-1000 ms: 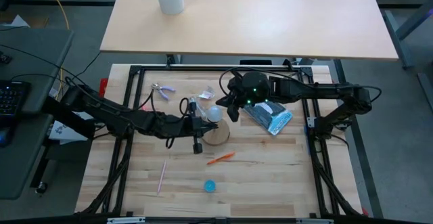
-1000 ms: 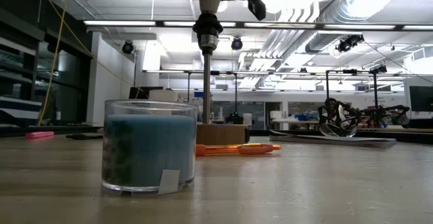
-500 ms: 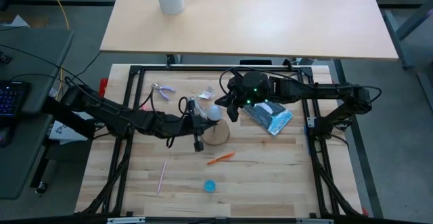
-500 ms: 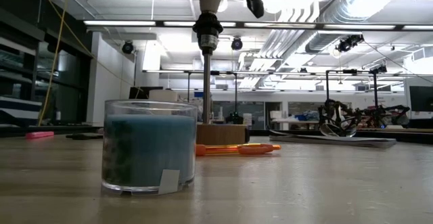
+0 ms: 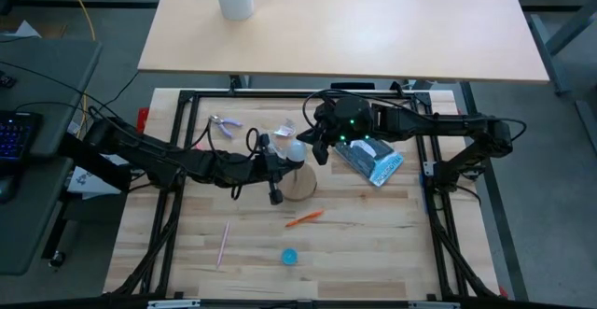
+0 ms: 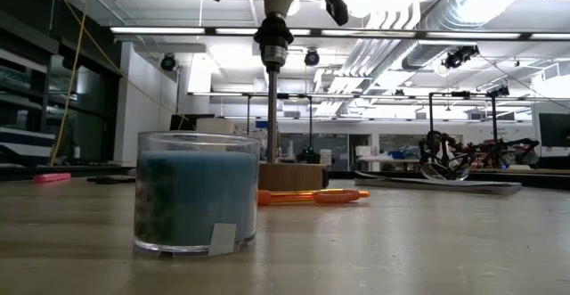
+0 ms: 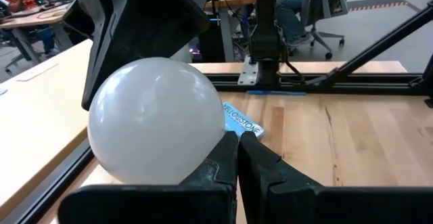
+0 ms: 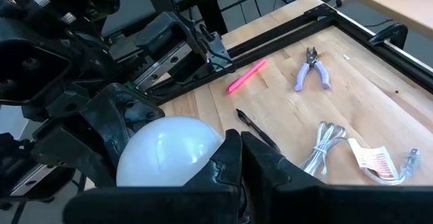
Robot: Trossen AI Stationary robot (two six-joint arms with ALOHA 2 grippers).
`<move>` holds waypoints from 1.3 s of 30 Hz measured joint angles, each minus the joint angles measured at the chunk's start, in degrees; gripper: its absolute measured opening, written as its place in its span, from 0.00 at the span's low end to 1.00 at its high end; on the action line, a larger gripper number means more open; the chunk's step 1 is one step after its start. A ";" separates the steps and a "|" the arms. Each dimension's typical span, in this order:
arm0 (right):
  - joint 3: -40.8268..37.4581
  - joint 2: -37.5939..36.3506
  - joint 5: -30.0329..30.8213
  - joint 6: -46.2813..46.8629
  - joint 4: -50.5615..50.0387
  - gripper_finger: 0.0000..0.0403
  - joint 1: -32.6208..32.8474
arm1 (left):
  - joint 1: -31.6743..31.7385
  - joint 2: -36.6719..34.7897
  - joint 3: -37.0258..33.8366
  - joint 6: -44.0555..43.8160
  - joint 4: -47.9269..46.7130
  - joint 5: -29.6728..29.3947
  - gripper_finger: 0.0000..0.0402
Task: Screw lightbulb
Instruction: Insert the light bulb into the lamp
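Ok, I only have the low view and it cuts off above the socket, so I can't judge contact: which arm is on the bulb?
Observer: Both are at it. In the high view, the left gripper and the right gripper flank the lightbulb from opposite sides.
Operator: Is either clamped around it?
Observer: No. In the wrist views the left fingers and the right fingers are each pressed together, with the bulb beside them, not between them.
Operator: Anything loose behind it that I can't see?
Observer: Purple-handled pliers lie on the table on the left arm's side, well apart from the bulb.
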 joint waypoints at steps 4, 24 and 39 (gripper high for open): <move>0.00 -0.02 -0.22 1.50 0.00 0.00 0.00 | 0.01 0.00 0.00 -0.29 -0.03 -0.17 0.00; 0.07 -0.13 -0.52 4.72 0.99 0.00 0.96 | 0.02 -1.61 -0.02 -3.11 -3.09 -2.73 0.00; 0.04 -0.04 -0.80 5.72 0.76 0.00 1.14 | 0.02 -3.50 0.02 -3.99 -2.56 -2.00 0.00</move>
